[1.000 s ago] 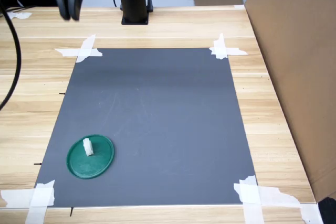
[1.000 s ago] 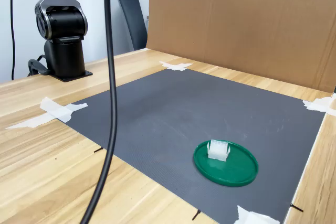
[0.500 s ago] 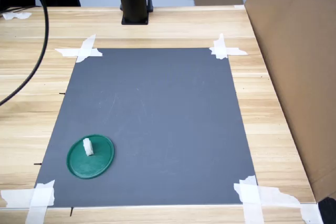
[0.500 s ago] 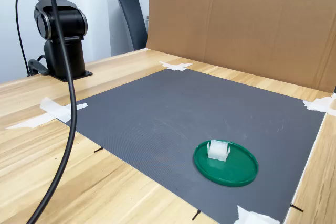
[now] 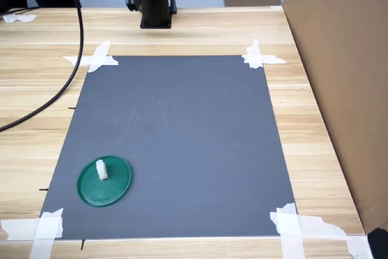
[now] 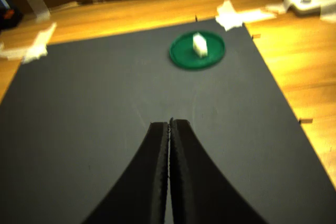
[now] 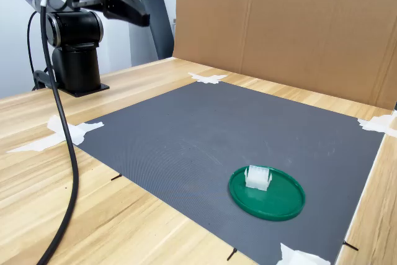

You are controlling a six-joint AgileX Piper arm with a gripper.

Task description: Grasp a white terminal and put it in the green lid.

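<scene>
A light wooden table [image 5: 182, 28] carries a dark grey mat [image 5: 182, 137] taped down at its corners with white tape strips [image 5: 94, 59], and a brown cardboard wall [image 5: 339, 71] stands along the first exterior view's right edge. In this view the green lid [image 5: 104, 181] lies near the mat's lower left corner, with the white terminal [image 5: 102, 170] resting inside it, off-centre toward the rim. The arm's black base [image 5: 156, 4] stands at the far table edge, and a black cable [image 5: 57, 92] crosses the wood on the left; the fingers cannot be judged here.

The wrist view alone shows the gripper [image 6: 169, 125] clearly: its two dark fingers [image 6: 157, 166] are pressed together with nothing between them, well above the mat and well apart from the lid [image 6: 184, 59], where the terminal [image 6: 199, 44] appears blurred.

The second exterior view shows the gripper [image 7: 133, 4] raised high beside the base [image 7: 75, 60], far from the lid [image 7: 276, 200]. Here the terminal [image 7: 257, 177] stands upright, and ribbed cells show along its top.
</scene>
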